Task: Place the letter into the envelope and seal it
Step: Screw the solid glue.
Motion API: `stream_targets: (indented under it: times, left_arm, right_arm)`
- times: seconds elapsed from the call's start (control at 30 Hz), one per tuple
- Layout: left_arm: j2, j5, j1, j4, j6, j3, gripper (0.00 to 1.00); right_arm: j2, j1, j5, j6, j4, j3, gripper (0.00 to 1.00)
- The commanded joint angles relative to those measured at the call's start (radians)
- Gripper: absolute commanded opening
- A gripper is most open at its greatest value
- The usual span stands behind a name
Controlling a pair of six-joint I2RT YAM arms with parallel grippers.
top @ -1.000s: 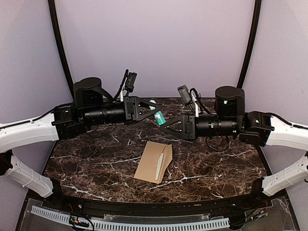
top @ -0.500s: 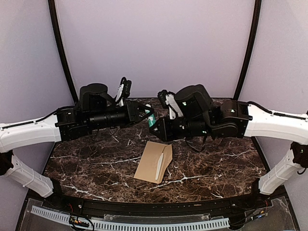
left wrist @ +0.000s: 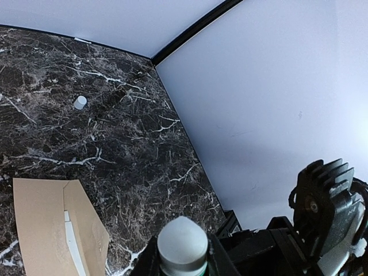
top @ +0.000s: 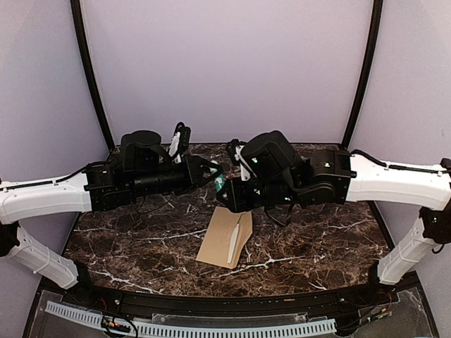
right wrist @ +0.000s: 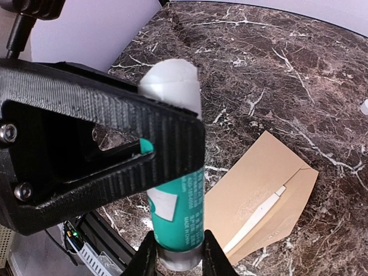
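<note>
The brown envelope (top: 224, 237) lies on the marble table with its flap open and a white strip along the flap fold. It also shows in the left wrist view (left wrist: 52, 224) and the right wrist view (right wrist: 270, 184). The letter is not in view. A teal glue stick (top: 219, 182) hangs in the air above the envelope's far end. My left gripper (top: 211, 172) is shut on its body, white rounded end (left wrist: 183, 244) pointing out. My right gripper (top: 225, 191) is opening at its grey base (right wrist: 177, 261), just below the left gripper's black fingers (right wrist: 115, 149).
A small white cap (left wrist: 80, 102) lies on the table far right of the envelope, also in the right wrist view (right wrist: 364, 106). Both arms meet over the table's middle back. The lilac wall and a black frame pole (left wrist: 190, 31) stand behind.
My right arm swung left and turned, bringing its gripper onto the glue stick's base and opening there. My left gripper shifted slightly left with the stick. The envelope has not moved.
</note>
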Motion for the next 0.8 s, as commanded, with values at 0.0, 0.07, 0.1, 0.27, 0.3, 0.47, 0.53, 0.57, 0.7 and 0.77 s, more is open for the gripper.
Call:
stream_targets:
  times: [0.0,0.07,0.1,0.27,0.3,0.47,0.53,0.57,0.7,0.77]
  left_arm:
    - [-0.055,0.023,-0.009,0.057,-0.016,-0.020,0.00]
    - [-0.076,0.028,-0.003,0.078,-0.018,-0.031,0.00]
    - [-0.090,0.030,0.002,0.091,-0.019,-0.038,0.00]
    - [-0.132,0.101,0.011,0.193,0.006,-0.070,0.00]
    - [-0.138,0.119,0.011,0.236,0.013,-0.080,0.00]
    - [-0.135,0.270,0.012,0.321,0.056,-0.085,0.00]
    - [-0.134,0.319,0.012,0.355,0.063,-0.092,0.00]
    - [-0.134,0.339,0.012,0.367,0.065,-0.095,0.00]
    - [-0.138,0.377,0.012,0.379,0.082,-0.098,0.00]
    - [-0.139,0.392,0.012,0.384,0.087,-0.098,0.00]
  right_arm:
    - [-0.121,-0.012,-0.037,-0.011,0.145,-0.095,0.32]
    - [-0.177,-0.013,-0.075,-0.018,0.189,-0.146,0.40]
    - [-0.202,-0.014,-0.093,-0.018,0.204,-0.171,0.43]
    - [-0.300,-0.019,-0.176,-0.022,0.291,-0.265,0.59]
    - [-0.309,-0.022,-0.192,-0.019,0.314,-0.280,0.61]
    - [-0.327,-0.028,-0.301,-0.014,0.481,-0.333,0.66]
    - [-0.316,-0.029,-0.339,-0.017,0.526,-0.329,0.67]
    - [-0.310,-0.028,-0.350,-0.018,0.537,-0.325,0.67]
    - [-0.288,-0.029,-0.352,-0.017,0.571,-0.308,0.61]
    - [-0.275,-0.028,-0.352,-0.016,0.570,-0.297,0.56]
